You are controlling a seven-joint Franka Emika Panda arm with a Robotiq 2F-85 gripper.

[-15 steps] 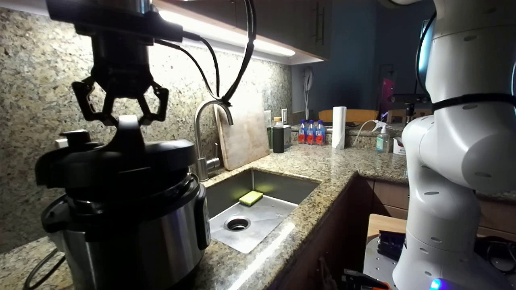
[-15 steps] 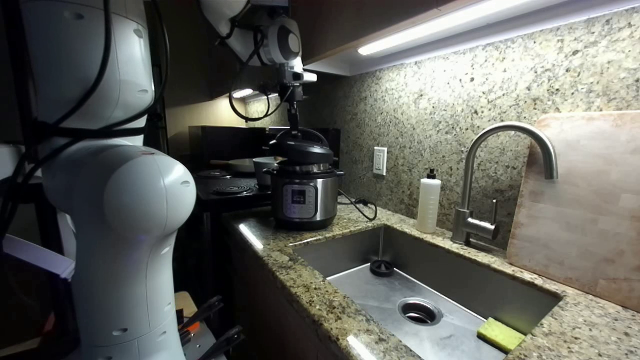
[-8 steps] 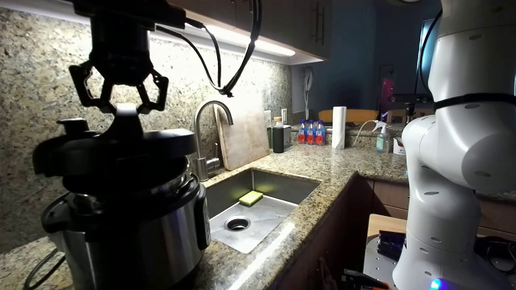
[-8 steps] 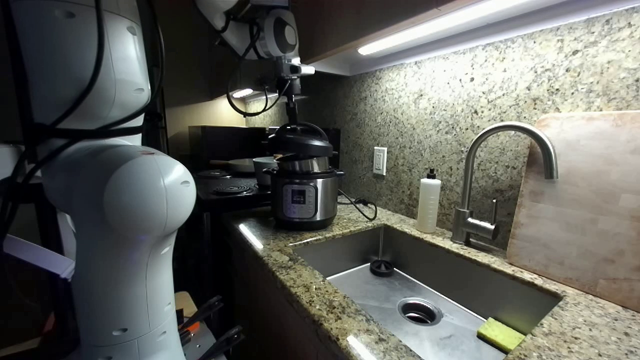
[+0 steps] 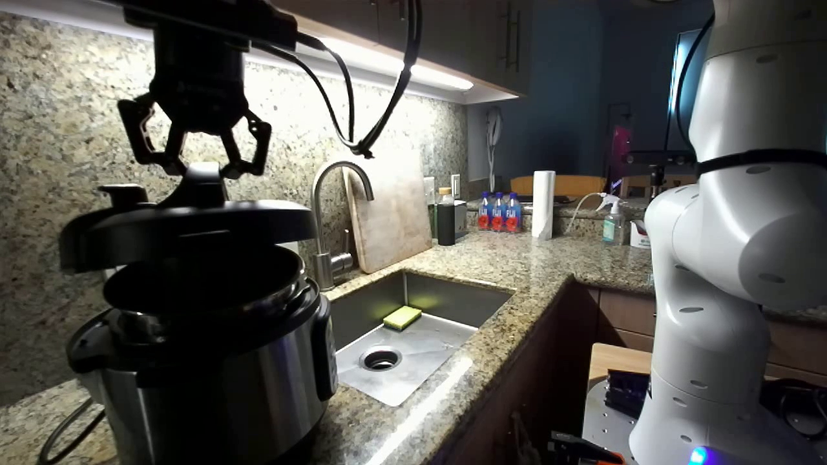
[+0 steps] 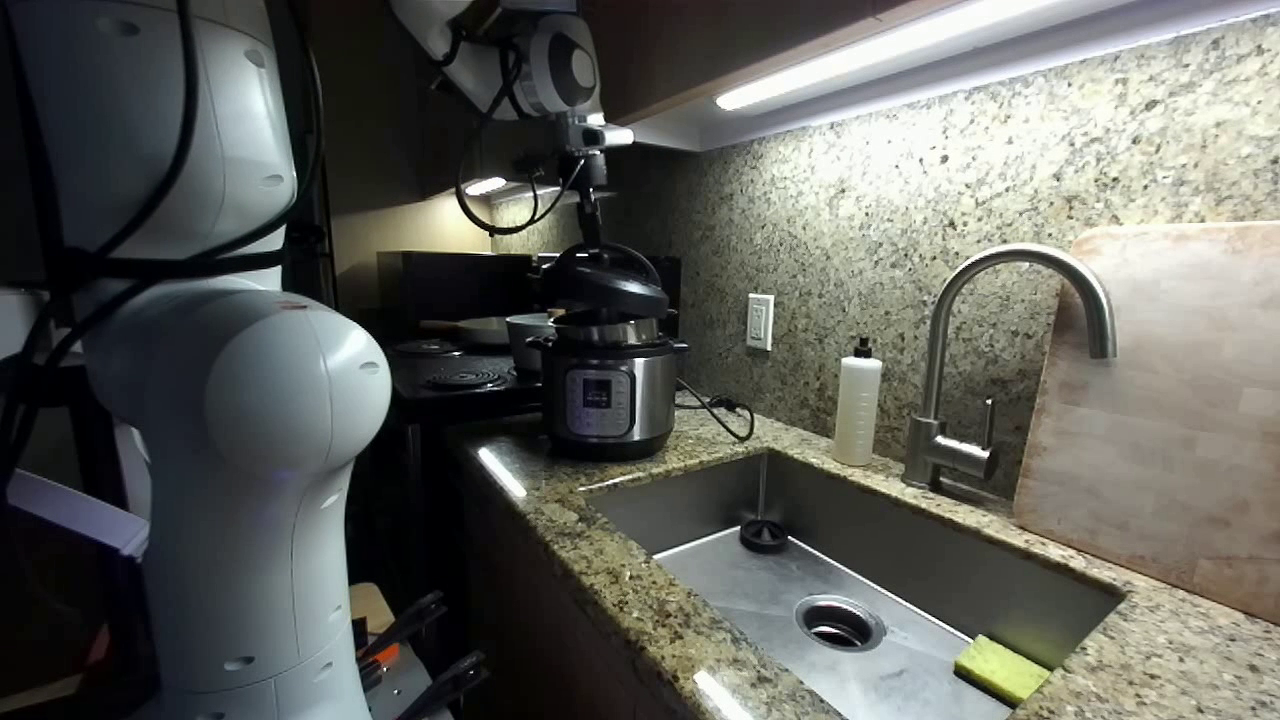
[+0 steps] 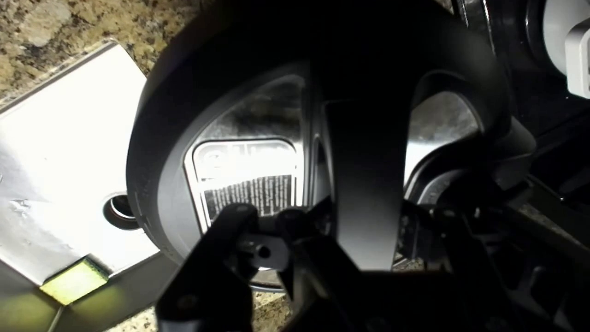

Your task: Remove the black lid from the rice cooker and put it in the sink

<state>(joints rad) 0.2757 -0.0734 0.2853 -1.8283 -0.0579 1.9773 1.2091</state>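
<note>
Closest in, my gripper (image 5: 204, 172) is clamped on the arched handle (image 5: 207, 187) of the black lid (image 5: 200, 229), its 2 fingers (image 5: 238, 169) pressing from opposite sides. I have that lid off the rice cooker (image 5: 213, 387), held over it and tilted, sloping down toward the speckled backsplash (image 6: 720, 230). Below it, the steel inner pot (image 6: 605, 330) stands partly up out of the cooker's body. In an exterior view I can see a gap between lid and pot, though I can't tell whether they touch anywhere on the hidden side. Just beside the cooker, the sink (image 5: 420, 356) has a round black piece (image 6: 764, 536) in 1 corner and a yellow sponge (image 5: 402, 318) in another, with the drain (image 5: 380, 358) between them. Behind the sink I get the curved faucet (image 5: 318, 226), a white squeeze bottle (image 6: 858, 408) near it, and a cutting board (image 5: 387, 219) leaning on the backsplash. Farther along the counter (image 5: 517, 265), 3 bottles (image 5: 497, 213) with red-and-blue labels stand in a row, near an upright paper towel roll (image 5: 543, 205). Past the roll I make out a spray bottle (image 5: 612, 226).
</note>
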